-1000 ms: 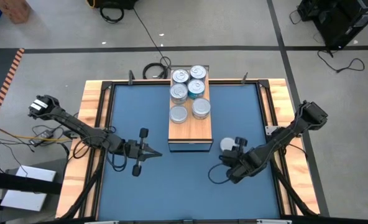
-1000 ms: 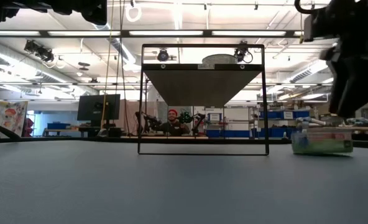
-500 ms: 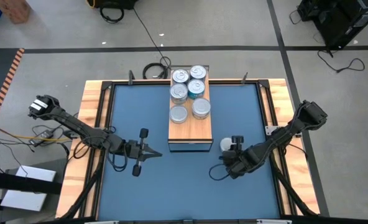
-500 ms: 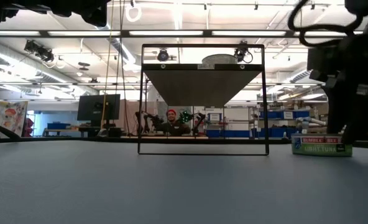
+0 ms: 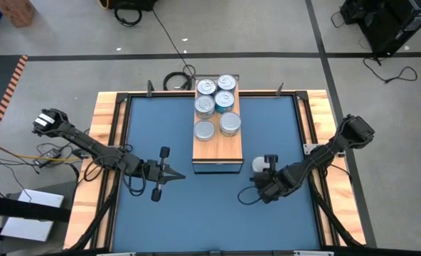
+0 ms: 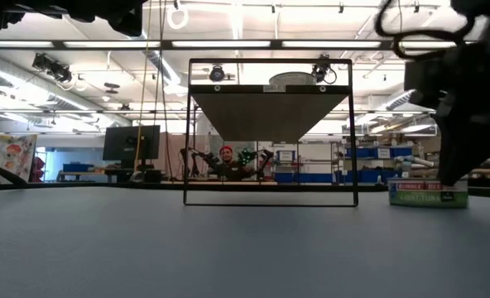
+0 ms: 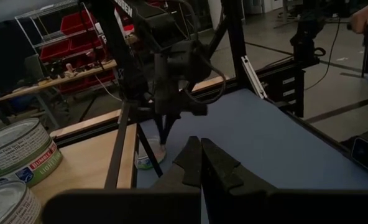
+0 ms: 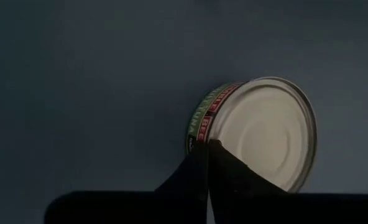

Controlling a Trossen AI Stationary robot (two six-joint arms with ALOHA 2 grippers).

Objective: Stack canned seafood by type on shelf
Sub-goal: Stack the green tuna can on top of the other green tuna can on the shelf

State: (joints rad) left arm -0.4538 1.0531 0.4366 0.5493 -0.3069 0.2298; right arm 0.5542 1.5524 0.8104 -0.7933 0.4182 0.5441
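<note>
One flat round tin with a silver lid and green-banded side [image 8: 258, 134] lies on the blue table mat [image 5: 161, 135], just right of the raised wood-grain shelf block [image 5: 217, 146] (six silver-lidded tins [image 5: 216, 105] stand there). Right gripper [image 8: 207, 158]: fingers together, empty, beside the tin's rim. Left gripper [image 5: 175, 176]: fingers together, left of the shelf.

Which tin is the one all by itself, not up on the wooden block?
Look at the blue table mat, then at the long wooden shelf in its middle. Just past the shelf's near right corner lies one tin with green sides, beside the shut right gripper. It alone sits on the mat; the other tins crowd the shelf.
</note>
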